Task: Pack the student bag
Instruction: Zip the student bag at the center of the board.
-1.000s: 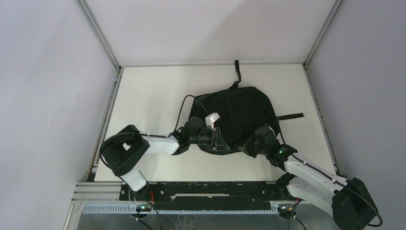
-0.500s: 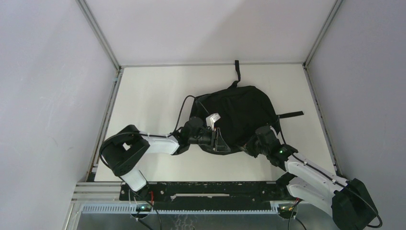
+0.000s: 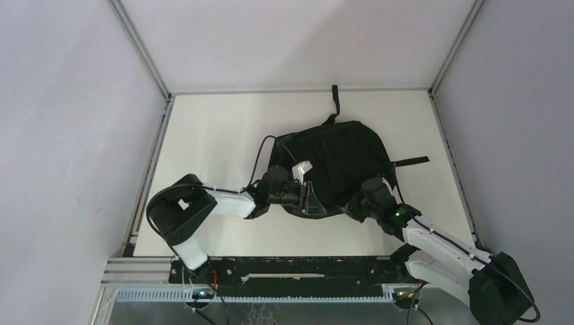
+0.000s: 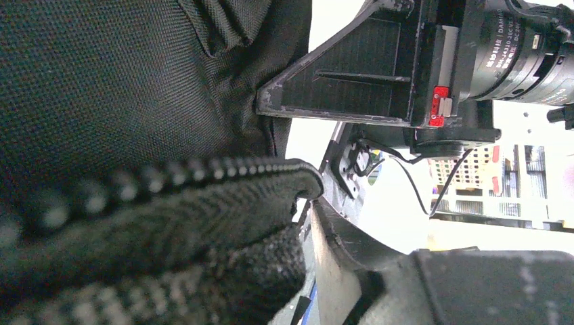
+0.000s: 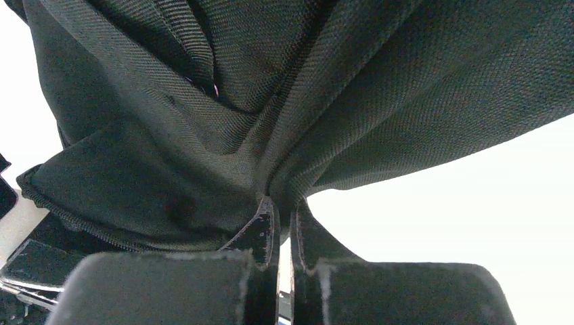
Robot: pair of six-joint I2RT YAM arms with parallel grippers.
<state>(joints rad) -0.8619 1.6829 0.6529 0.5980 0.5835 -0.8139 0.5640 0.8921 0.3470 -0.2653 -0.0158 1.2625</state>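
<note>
Two pincers are set against the near edge of the student bag, which is slumped mid-table with its long axis running left to right. The right pincer is clamped together on a fold of fabric at the near-right corner, its arm stretched low. The left pincer is held apart at the near-left side, the zipped rim lying between its jaws. Spreading the opening is judged the next move, and the left arm, bent low, is placed nearer to it.
</note>
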